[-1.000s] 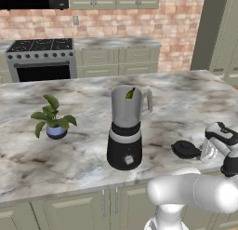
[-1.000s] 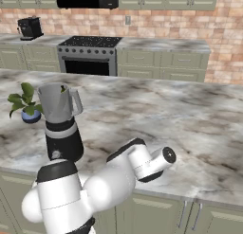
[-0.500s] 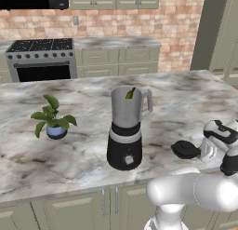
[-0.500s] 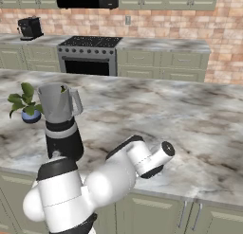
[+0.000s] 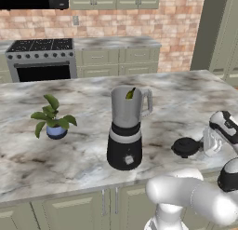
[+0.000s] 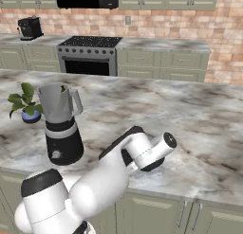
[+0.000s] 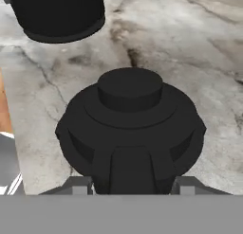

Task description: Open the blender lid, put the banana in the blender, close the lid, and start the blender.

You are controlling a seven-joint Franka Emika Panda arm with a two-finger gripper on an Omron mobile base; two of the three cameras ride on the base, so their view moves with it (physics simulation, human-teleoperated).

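Observation:
The black domed blender lid [image 5: 185, 147] is held just above the marble counter to the right of the blender [image 5: 125, 131]. In the hand view the blender lid [image 7: 130, 119] sits right in front of the camera, its side tab facing it. My gripper [image 7: 133, 184] is shut on the lid, one finger pressed against each side. From the left base view the gripper [image 5: 203, 143] reaches the lid from the right. The banana [image 5: 130, 93] stands inside the uncovered grey jar, its yellow tip at the rim. The blender's black base [image 7: 57, 15] shows beyond the lid.
A small potted plant [image 5: 53, 119] stands on the counter left of the blender. The counter's front edge [image 5: 93, 185] runs close below the blender and lid. A stove [image 5: 42, 59] and cabinets line the far brick wall.
The gripper's jaws have come together from wide open onto the lid's sides. The lid has been lifted slightly off the counter.

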